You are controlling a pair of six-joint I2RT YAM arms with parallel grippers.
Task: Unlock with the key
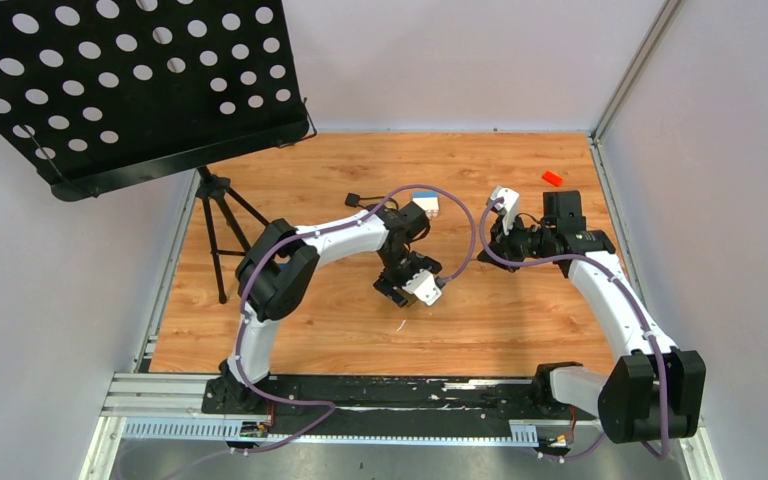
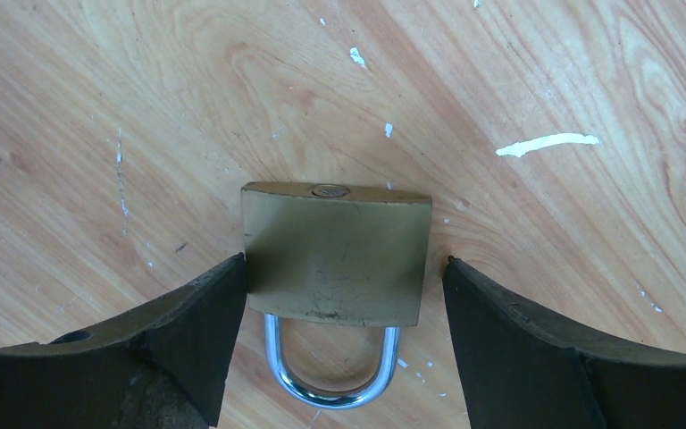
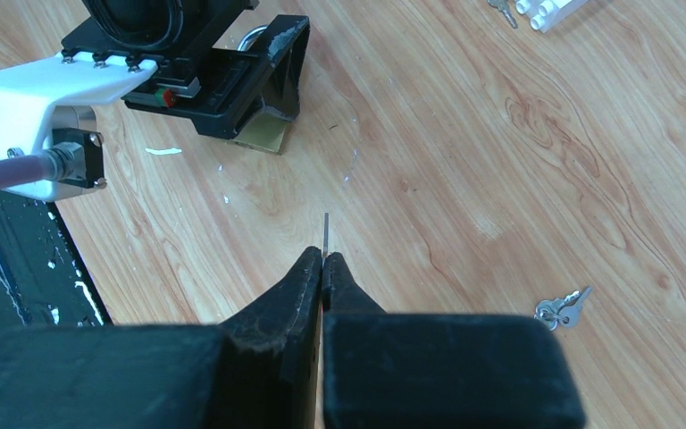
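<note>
brass padlock [image 2: 335, 255] lying flat inside wide left claw [image 2: 344, 268], right claw [image 3: 323, 261] pinching thin key [image 3: 325, 232]

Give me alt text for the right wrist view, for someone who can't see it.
The right gripper is shut on the key, its thin blade poking out edge-on from the fingertips above the wooden table. At upper left the left gripper sits over a brass padlock; a spare pair of keys lies at lower right.

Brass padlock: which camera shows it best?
Left wrist. The brass padlock fills the centre, body, keyhole end and shackle all clear, between the left fingers. The right wrist catches only a brass corner under those fingers; the top view hides it.
</note>
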